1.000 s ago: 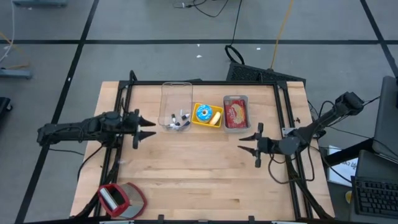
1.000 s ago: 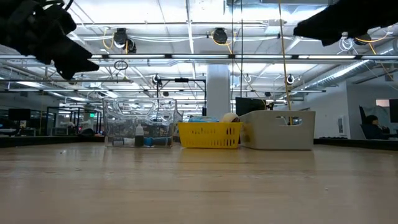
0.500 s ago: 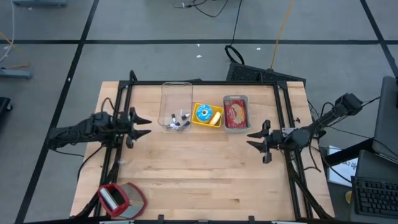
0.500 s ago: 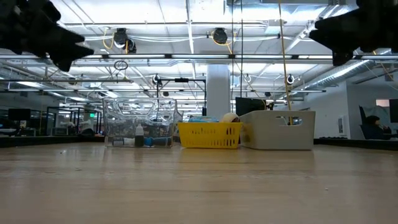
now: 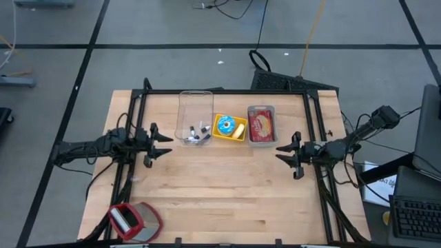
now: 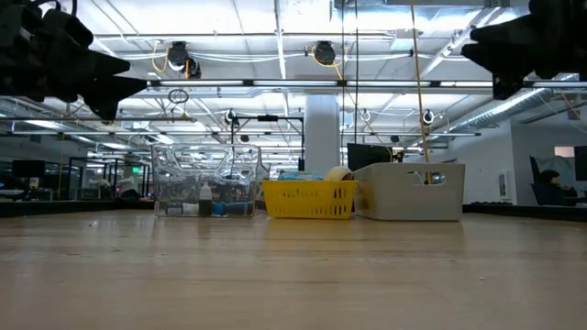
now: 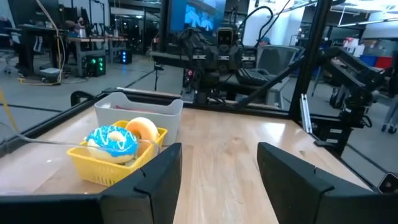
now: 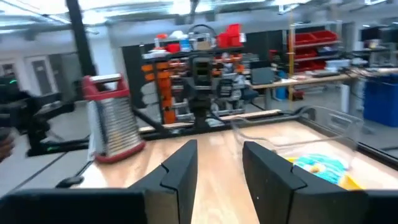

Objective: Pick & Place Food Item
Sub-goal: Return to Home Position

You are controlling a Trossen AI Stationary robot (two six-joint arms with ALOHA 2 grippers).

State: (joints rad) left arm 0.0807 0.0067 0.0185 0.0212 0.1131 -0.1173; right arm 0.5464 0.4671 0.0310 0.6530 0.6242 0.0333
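From above, the left hand (image 5: 165, 145) hangs over the left edge of the wooden surface (image 5: 220, 189). Its two fingers are spread apart and hold nothing. The right hand (image 5: 280, 153) is over the right edge, also with its fingers apart and empty. The two hands point at each other and are well apart. Three containers stand in a row at the far side. The transparent bin (image 5: 182, 110) is nearest the left hand, and the small food coloring bottles (image 5: 197, 133) lie together in it, at the end nearer the middle of the surface. Beside it is a yellow basket (image 5: 215, 136) with a blue donut (image 5: 224, 125), then a grey bin (image 5: 262, 107) with a red packet (image 5: 262, 127). A red grater (image 5: 127, 219) lies at the near left corner.

In the low view the three containers stand side by side, and a few bottles show through the clear wall of the transparent bin (image 6: 204, 181). Both arms are dark shapes at the top corners, high above the wood.

The left wrist view shows its own two fingers (image 7: 146, 186) wide apart, the yellow basket (image 7: 93, 168) with the donut, and the grey bin behind it.

The right wrist view shows its fingers (image 8: 180, 168) apart, the grater (image 8: 113, 121) standing on the surface and the transparent bin (image 8: 329, 121).
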